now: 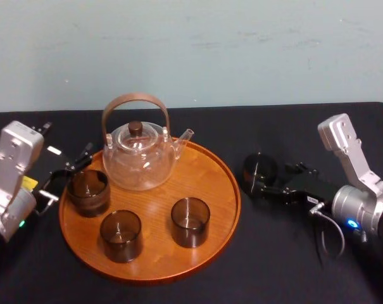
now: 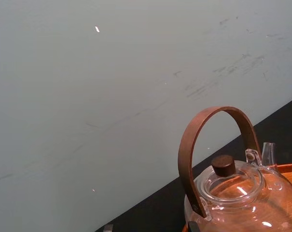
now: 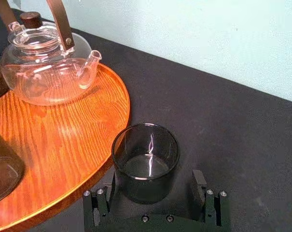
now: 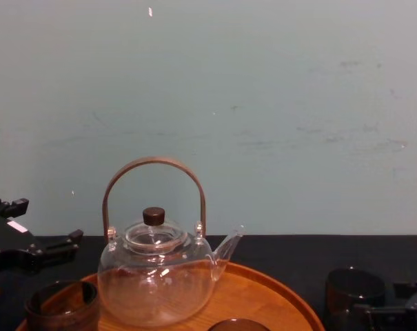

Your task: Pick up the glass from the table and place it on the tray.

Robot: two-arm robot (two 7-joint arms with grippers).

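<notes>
Closest in, the right gripper lies low on the table just off the tray's right rim. Its two black fingers are spread wide, one on each side of the glass, and a little cloth shows between at least one finger and the glass wall. The fingers straddle the glass without clamping it.

The glass is a short, straight-sided tumbler of dark smoky glass. It stands upright and looks empty, with a bright glint on its inner wall. It sits on the black cloth just beside the tray, outside the rim.

The tray is round, orange-brown wood with a clear grain and a low raised edge. A clear glass teapot with a brown arched handle and a dark knob stands on the tray's far half, its spout toward the tray's right. Three similar smoky tumblers stand upright on the tray: the left tumbler at its left edge, the front tumbler toward its near rim, and the middle tumbler right of centre.

The left gripper hangs at the tray's left rim beside the left tumbler, fingers apart and holding nothing.

Plain black cloth covers the table on all sides of the tray, and a pale blue-green wall with faint scuffs rises beyond its far side.
</notes>
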